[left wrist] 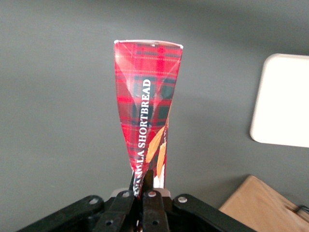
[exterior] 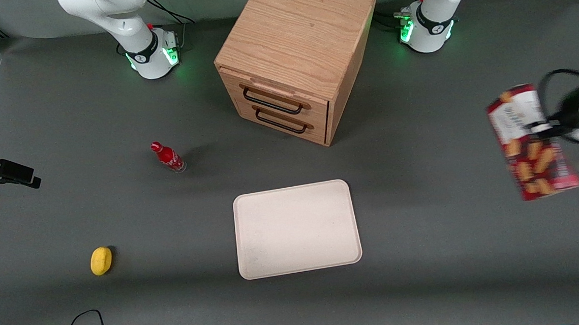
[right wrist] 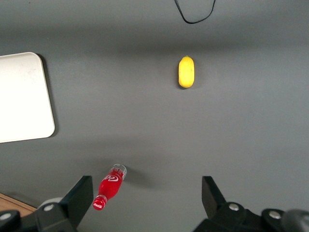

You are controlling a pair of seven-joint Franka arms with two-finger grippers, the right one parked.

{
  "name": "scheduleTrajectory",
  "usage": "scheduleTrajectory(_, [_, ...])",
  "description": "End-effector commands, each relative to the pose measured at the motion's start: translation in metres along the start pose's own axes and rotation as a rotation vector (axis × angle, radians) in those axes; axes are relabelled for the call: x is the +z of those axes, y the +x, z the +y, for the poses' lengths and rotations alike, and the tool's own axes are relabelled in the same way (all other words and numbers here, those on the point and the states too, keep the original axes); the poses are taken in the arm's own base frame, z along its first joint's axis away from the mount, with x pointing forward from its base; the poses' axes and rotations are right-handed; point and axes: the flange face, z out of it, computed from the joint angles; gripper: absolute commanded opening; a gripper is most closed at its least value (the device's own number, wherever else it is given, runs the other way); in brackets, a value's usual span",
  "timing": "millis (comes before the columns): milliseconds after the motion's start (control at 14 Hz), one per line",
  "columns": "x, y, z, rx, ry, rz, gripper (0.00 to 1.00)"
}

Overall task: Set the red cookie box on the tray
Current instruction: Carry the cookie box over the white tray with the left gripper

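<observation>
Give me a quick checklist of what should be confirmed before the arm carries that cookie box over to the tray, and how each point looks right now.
1. Grip: the gripper is shut on the red cookie box, pinching its thin edge. Ok.
2. Box off the table: it hangs in the air toward the working arm's end. Ok.
3. The tray has nothing on it. Ok.
4. Path: the wooden drawer cabinet lies farther from the front camera than the tray, off the direct line. Ok.
5. The red bottle and yellow object sit toward the parked arm's end. Ok.
6. Grip firmness: cannot tell.
</observation>
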Motion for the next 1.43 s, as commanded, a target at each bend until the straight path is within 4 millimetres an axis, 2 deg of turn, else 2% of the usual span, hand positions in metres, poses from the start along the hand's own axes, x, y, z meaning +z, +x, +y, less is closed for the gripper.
scheduleTrajectory(0, [-0.011, -0.010, 0.055, 0.005, -0.088, 0.024, 0.00])
scheduleTrajectory(143, [0.001, -0.020, 0.119, -0.027, -0.128, 0.053, 0.00])
scheduleTrajectory(286, [0.019, -0.031, 0.170, 0.011, -0.142, 0.057, 0.00])
scheduleTrajectory(357, [0.025, -0.036, 0.187, 0.033, -0.151, 0.062, 0.00])
scheduleTrajectory(643, [0.055, -0.041, 0.222, 0.083, -0.138, 0.037, 0.00])
scheduleTrajectory(786, [0.078, -0.031, 0.233, 0.091, -0.140, 0.030, 0.00])
scheduleTrajectory(929, [0.113, -0.016, 0.244, 0.088, -0.142, 0.019, 0.00])
scheduleTrajectory(1000, [0.134, -0.012, 0.256, 0.096, -0.142, 0.015, 0.00])
scheduleTrajectory(1143, [0.177, 0.002, 0.266, 0.096, -0.123, 0.016, 0.00])
scheduleTrajectory(1214, [0.196, 0.003, 0.277, 0.109, -0.109, 0.025, 0.00])
scheduleTrajectory(1357, [0.225, 0.010, 0.284, 0.110, -0.107, 0.021, 0.00])
